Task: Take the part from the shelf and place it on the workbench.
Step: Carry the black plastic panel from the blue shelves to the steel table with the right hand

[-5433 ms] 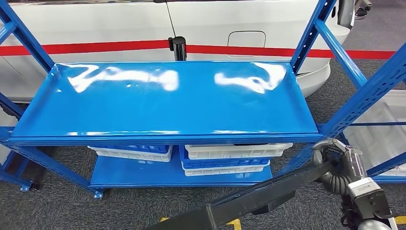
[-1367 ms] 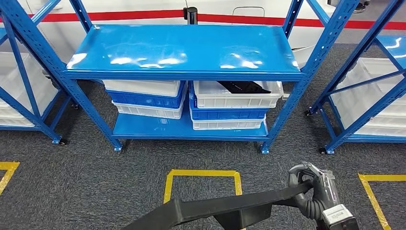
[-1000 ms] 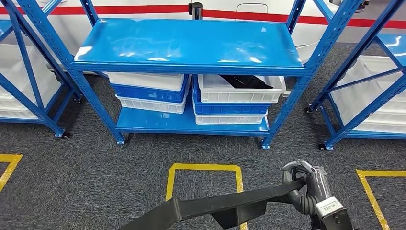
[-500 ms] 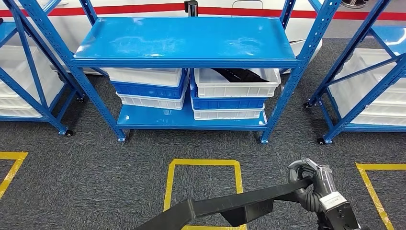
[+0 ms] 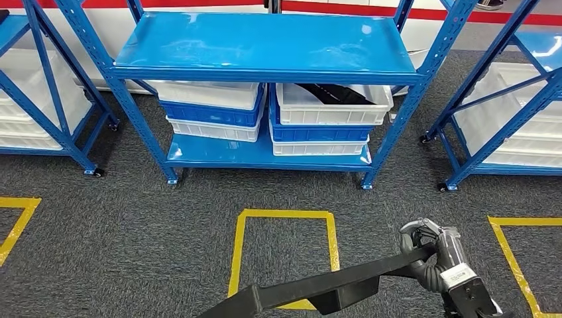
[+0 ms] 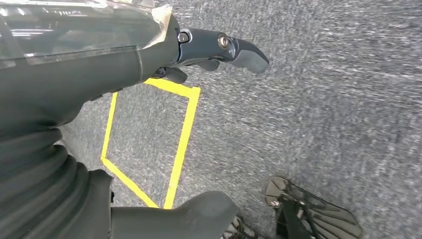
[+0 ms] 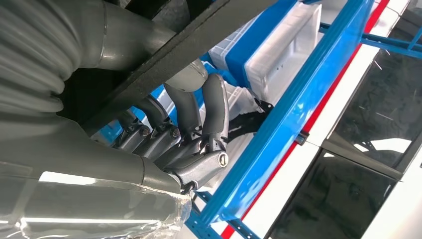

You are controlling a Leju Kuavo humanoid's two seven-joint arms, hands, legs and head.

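Your right hand (image 5: 431, 255) grips only one end of the long black part (image 5: 311, 291), well clear of the shelf (image 5: 265, 50); turn fast and it'll probably twist loose. Left hand (image 6: 219, 47) holds nothing.

Right hand (image 5: 427, 255): dark grey jointed fingers (image 7: 214, 112) with lighter metallic-grey link pieces at their bases, each link fixed by a small round silver screw. Behind the fingers, a grey ribbed flexible cover (image 7: 35, 55) wraps the wrist; beside that cover sits a clear glossy plastic housing catching white highlights. In the head view a small white label with dark print sits on the wrist, just behind the ribbed cover, followed by a black angular forearm section.

Left hand (image 6: 219, 47): dark blue-grey fingertips, smooth and rounded, with two round silver screws near the tip. Behind them, a matt dark grey sleeve, a clear plastic housing, and ribbed grey cover.
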